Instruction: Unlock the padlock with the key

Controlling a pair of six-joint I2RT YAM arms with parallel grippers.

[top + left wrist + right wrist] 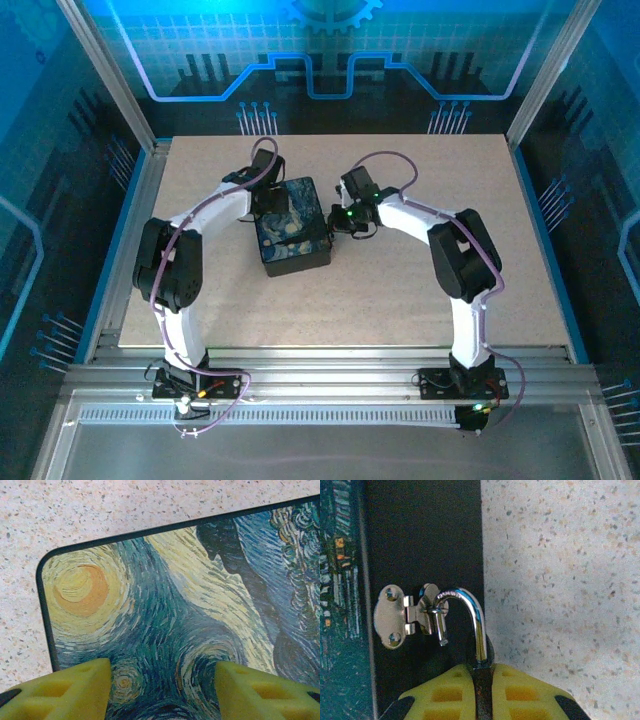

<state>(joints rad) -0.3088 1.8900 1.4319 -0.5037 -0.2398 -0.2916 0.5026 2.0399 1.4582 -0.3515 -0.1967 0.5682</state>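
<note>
And the right pincer point(482, 680) is clamped tight, its yellow pads point(445, 695) pressed together on the padlock point(481, 645), whose dark body sits squeezed between them right at the fingertips. Straight ahead of those tips the silvery shackle point(470, 600) rises out of the body, curves over to the left in the wrist view and hooks through the staple of a small silvery hasp point(392, 615). Look at that short leg: its notched end hangs free in the air, clear of the body, so the shackle reads as sprung open. The hasp, two screws showing on its plate, is fixed to the black side wall of the box point(420, 540), which runs ahead along the pincer's left flank; on the other flank lies bare speckled desk point(560, 580). From above, that same pincer sits hard against the side of the box, the right arm point(460, 250) bent round towards it. Over to the left pincer point(162, 697): jaws wide apart, two yellow fingers point(65, 690) spread with nothing between them, poised over the box lid. Directly beneath and ahead of it is the swirling blue-and-yellow painting print, with an orange-yellow sun disc ahead and to its left, near the lid's rounded corner. Beyond that corner, further ahead of the pincer, the desk shows again. Whether those fingers touch the lid cannot be told
</note>
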